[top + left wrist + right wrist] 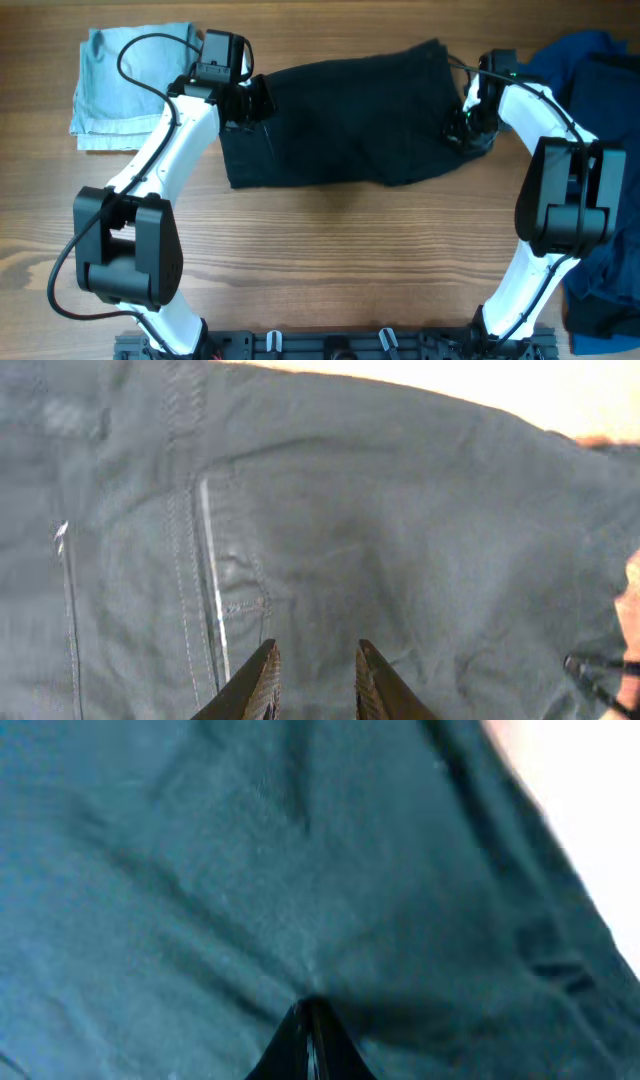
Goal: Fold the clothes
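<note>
Overhead, black shorts (340, 125) lie on the wooden table (330, 260), left gripper (315, 680) slightly parted above them, right gripper (310, 1020) pinching them.

Wooden table (330, 260) bears black shorts (340, 120), pale blue garment (110, 85), dark blue clothes (610, 150).

White arm links; black joints, cables, fingers (262, 682).

overhead straight down, wrists close (shared shorts (340, 125))
</note>
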Robot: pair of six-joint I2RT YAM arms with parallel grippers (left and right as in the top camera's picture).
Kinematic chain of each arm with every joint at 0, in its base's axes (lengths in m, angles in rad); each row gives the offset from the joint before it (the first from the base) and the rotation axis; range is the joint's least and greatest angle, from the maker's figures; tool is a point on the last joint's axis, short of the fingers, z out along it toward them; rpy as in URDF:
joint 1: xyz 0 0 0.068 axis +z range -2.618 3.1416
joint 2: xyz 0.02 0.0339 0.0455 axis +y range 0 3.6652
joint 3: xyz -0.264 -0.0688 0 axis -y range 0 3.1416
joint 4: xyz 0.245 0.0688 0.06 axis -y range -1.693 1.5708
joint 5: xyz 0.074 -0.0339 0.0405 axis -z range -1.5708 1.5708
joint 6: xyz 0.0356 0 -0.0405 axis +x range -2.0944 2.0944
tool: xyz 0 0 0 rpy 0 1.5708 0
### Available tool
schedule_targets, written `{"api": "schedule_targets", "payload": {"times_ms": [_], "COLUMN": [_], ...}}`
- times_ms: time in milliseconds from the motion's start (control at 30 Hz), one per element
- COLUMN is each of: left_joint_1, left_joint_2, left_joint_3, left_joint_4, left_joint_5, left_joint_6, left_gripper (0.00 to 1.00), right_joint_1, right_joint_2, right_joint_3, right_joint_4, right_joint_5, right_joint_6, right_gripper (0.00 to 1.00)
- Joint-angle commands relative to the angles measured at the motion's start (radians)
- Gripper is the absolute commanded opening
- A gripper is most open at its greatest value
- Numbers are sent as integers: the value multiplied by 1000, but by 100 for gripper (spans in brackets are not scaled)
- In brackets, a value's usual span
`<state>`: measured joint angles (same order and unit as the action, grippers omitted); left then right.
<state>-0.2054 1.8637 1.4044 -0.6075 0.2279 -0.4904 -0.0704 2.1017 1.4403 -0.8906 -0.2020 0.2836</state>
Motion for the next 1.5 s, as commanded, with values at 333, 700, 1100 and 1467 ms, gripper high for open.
{"api": "schedule_targets", "payload": {"times_ms": [333, 700, 1100, 1467], "left_joint_1": [1, 0, -17, -12], "left_joint_2": [1, 2, 123, 238], "left_joint_3": [-2, -2, -2, -2], "left_joint_4": [-44, 124, 327, 489], "left_joint_5": [-106, -94, 11, -18], "left_joint_6": [43, 38, 0, 4], "left_gripper": [25, 4, 4, 6], "right_joint_1": [72, 96, 97, 101], "right_joint_2": [-93, -541, -423, -34], "right_joint_3": [-47, -45, -46, -46], "right_joint_4": [-282, -34, 284, 507], "right_joint_5": [234, 92, -87, -140], "right_joint_6": [130, -48, -146, -210], "right_gripper": [4, 10, 4, 4]}}
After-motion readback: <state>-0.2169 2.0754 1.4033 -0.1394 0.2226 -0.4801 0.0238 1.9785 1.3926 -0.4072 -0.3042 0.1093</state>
